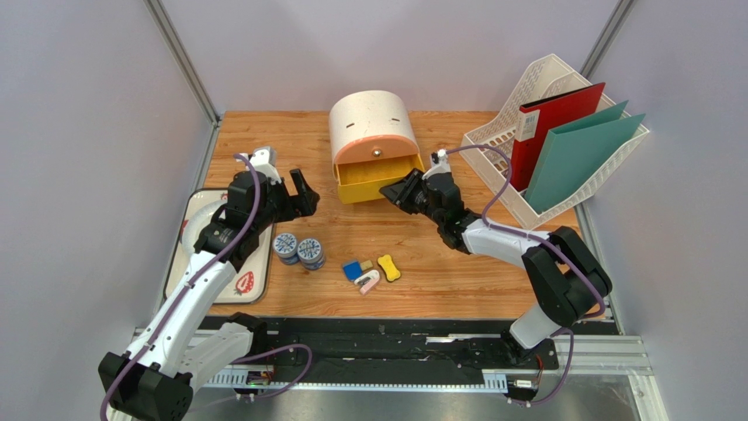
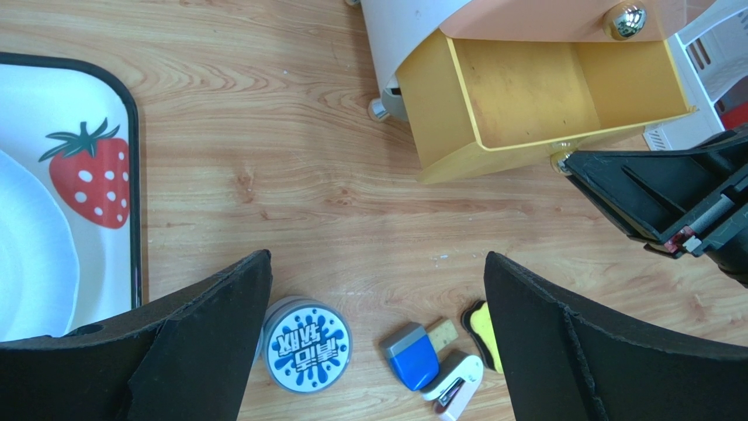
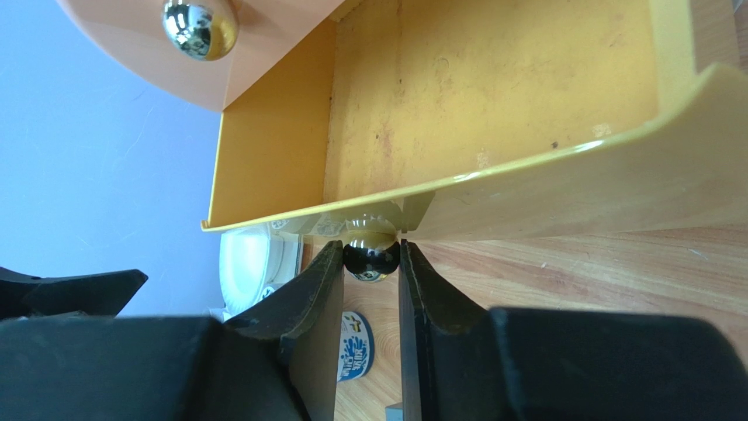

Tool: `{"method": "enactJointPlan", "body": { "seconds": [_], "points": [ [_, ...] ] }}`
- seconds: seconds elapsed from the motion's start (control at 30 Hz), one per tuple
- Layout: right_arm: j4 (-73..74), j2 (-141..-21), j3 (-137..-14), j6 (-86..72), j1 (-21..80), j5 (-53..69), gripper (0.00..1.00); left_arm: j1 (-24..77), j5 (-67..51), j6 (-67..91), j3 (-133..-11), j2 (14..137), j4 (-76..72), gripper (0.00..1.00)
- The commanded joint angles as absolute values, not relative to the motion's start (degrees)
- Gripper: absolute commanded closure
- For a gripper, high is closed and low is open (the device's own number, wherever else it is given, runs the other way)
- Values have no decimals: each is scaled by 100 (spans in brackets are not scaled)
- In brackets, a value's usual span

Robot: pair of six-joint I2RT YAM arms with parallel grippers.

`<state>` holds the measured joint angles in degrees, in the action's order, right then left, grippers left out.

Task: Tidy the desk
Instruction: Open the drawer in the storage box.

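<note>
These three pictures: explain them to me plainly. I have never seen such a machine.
Two robot arms are bolted to the near edge of a desk. The wide picture looks down from above and behind them. The other two come from a camera on each wrist. On the desk are a tray, two round tins, some small stationery, a file rack with folders, and a little cabinet whose yellow drawer is pulled out. The left arm has its jaws wide open, holding nothing. The right arm has its jaws closed on the drawer's knob.
</note>
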<state>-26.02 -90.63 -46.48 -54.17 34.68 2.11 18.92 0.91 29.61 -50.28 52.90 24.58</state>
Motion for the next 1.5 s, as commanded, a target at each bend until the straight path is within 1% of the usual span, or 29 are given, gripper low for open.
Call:
{"method": "enactJointPlan", "body": {
  "seconds": [0.0, 0.4, 0.5, 0.9, 1.17, 1.47],
  "points": [
    [-2689, -8763, -4579, -5327, 3524, 26, 81, 1846, 44, 3050, -4983, 5212, 2250, 1],
    [-2506, -8438, -4491, -5107, 3638, 0, 81, 1854, 70, 3041, -4983, 5133, 2285, 1],
    [-2216, -8253, -4526, -5010, 3753, -299, 80, 1846, 70, 3032, -4975, 5159, 2294, 1],
    [-2162, -8411, -4526, -4949, 3814, -272, 79, 1846, 61, 3041, -4957, 5168, 2268, 1],
    [-1486, -8270, -5027, -4438, 4280, -1080, 77, 1846, 44, 3085, -4975, 5229, 2215, 1],
    [-1512, -8323, -4939, -4535, 4263, -1248, 76, 1846, 53, 3041, -4966, 5168, 2276, 1]
  ]
}}
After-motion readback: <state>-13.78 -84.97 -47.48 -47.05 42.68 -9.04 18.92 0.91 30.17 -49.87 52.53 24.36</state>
